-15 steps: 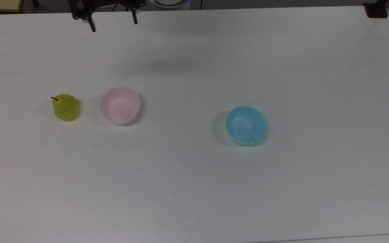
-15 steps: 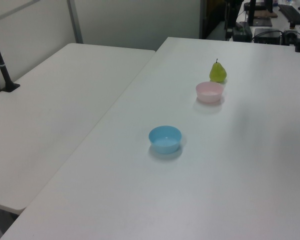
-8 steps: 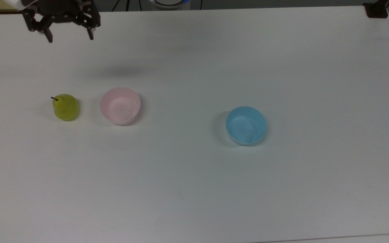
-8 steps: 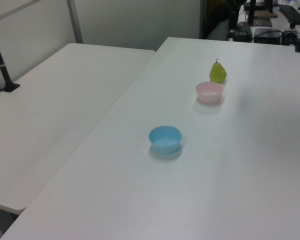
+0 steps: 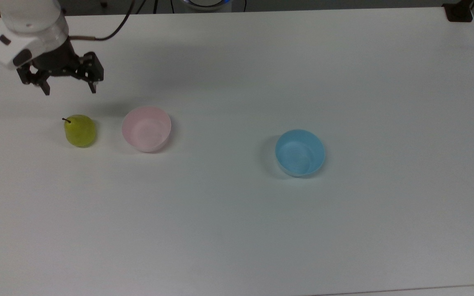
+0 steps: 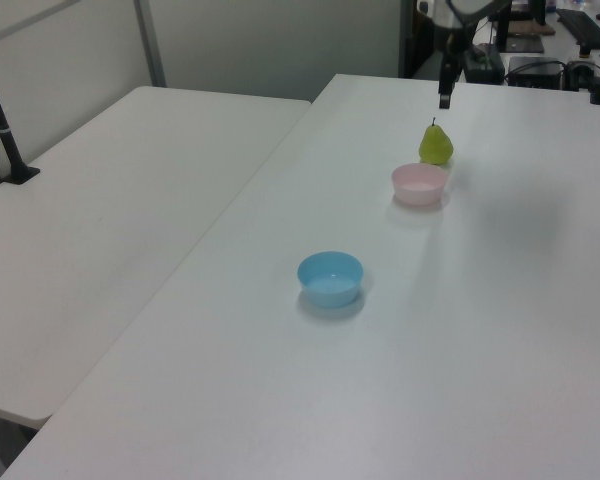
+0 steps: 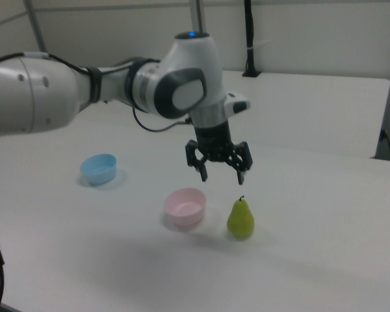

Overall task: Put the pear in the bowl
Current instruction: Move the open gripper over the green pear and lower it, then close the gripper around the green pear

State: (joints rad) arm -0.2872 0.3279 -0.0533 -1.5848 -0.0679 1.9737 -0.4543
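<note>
Open air btwn claw [image 5: 70, 89] & pear [image 5: 80, 130]; pink bowl [image 5: 146, 129] just beside.

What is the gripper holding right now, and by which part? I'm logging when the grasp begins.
Nothing is held. The gripper hangs open above the table, apart from the pear, which stands upright beside the pink bowl.

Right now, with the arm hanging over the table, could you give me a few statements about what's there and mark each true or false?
1. The pear stands upright on the table. True.
2. The pear lies inside the pink bowl. False: it stands beside it, apart.
3. The tool is open and holds nothing. True.
4. The blue bowl holds a second pear. False: it is empty.
5. The tool touches the pear. False: it hangs above it.
</note>
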